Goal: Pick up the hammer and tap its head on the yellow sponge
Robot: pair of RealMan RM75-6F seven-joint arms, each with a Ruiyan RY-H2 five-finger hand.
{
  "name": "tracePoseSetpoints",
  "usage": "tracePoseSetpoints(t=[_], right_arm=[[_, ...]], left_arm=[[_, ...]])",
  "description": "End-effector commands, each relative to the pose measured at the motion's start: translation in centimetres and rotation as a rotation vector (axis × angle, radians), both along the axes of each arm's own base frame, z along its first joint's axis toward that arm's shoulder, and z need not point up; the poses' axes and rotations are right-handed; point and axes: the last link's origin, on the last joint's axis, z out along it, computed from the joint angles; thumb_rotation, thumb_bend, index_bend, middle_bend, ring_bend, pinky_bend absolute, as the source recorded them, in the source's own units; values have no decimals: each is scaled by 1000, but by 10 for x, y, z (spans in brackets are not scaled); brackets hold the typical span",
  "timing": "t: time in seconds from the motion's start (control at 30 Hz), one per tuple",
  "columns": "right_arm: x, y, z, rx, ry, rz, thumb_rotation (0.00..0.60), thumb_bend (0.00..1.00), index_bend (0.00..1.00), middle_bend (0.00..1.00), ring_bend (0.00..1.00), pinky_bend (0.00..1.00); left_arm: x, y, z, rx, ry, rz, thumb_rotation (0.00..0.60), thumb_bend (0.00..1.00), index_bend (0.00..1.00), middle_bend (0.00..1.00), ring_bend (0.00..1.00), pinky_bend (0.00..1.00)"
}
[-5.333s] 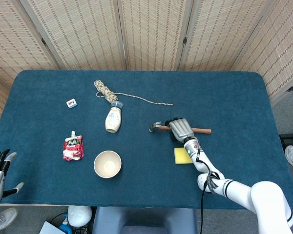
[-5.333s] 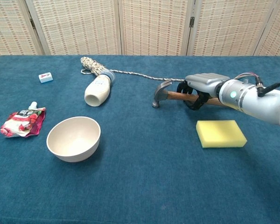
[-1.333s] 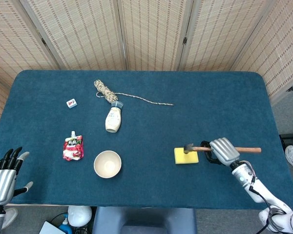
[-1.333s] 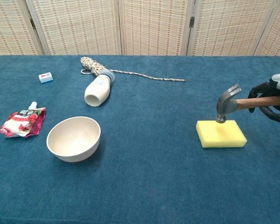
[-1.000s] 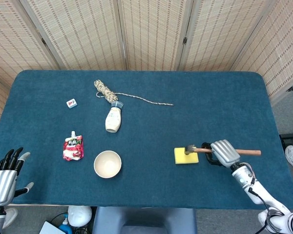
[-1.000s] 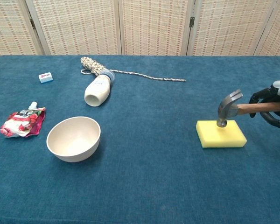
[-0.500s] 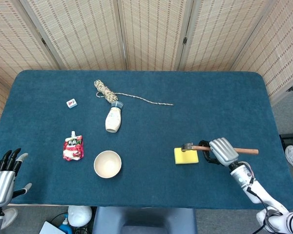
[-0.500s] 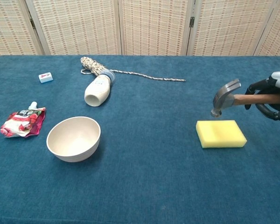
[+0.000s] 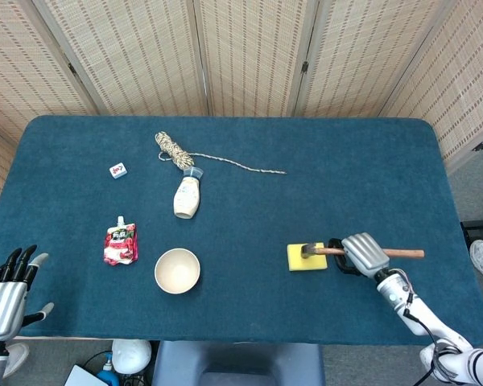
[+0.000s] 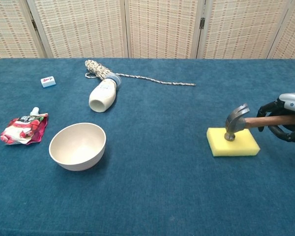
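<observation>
Chest view is giving the best look here: the hammer (image 10: 243, 121) is sitting with its metal head right on top of the yellow sponge (image 10: 233, 141), face down on the left part of the pad, claw pointing up. Looks to me like it's touching, maybe even pressing in a bit, though I can't swear to that from here. The wooden handle is running off to the right, roughly level, into the right hand (image 10: 284, 120), whose fingers are curling round the handle and gripping it near the middle.

From the head view, the sponge is lying toward the near right part of the blue table (image 9: 362, 177), with the handle's free end sticking out past the hand.

So I'd say we're in the tapping step itself. Next move, I'm guessing, is lifting the head clear and either tapping again or setting the hammer down, keeping the wrist steady so the sponge isn't shoved sideways.

The left hand (image 9: 4, 296) is hanging off the near left edge, fingers spread, holding nothing. Further out there's a bowl (image 10: 77, 145), a red pouch (image 10: 22, 129), a bottle on its side (image 10: 103, 93), a rope bundle (image 10: 96, 68) and a little tile (image 10: 48, 81).
</observation>
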Motion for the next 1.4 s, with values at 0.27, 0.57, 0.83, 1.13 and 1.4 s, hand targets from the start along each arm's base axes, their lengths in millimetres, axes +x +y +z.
tracePoseSetpoints(t=[0.27, 0.57, 0.83, 1.13, 1.4], right_arm=[[16, -10, 15, -82, -105, 9, 600, 846, 807, 910, 933, 846], [32, -39, 13, -153, -191, 11, 600, 834, 807, 899, 933, 846], [57, -74, -28, -133, -256, -23, 600, 713, 786, 787, 817, 813], [77, -102, -72, -95, -307, -59, 600, 402, 423, 433, 402, 481], [75, -111, -68, -86, -268, -66, 600, 66, 0, 0, 1, 88]], left_arm=[[0, 1, 2, 8, 0, -2, 600, 144, 185, 97, 49, 232], [2, 2, 0, 8, -4, -8, 600, 144, 185, 97, 49, 232], [4, 6, -2, 1, -6, -17, 600, 144, 185, 97, 49, 232], [-1, 4, -1, 2, -1, 4, 600, 144, 185, 97, 49, 232], [-7, 3, 1, 12, 3, 26, 600, 144, 185, 97, 49, 232]])
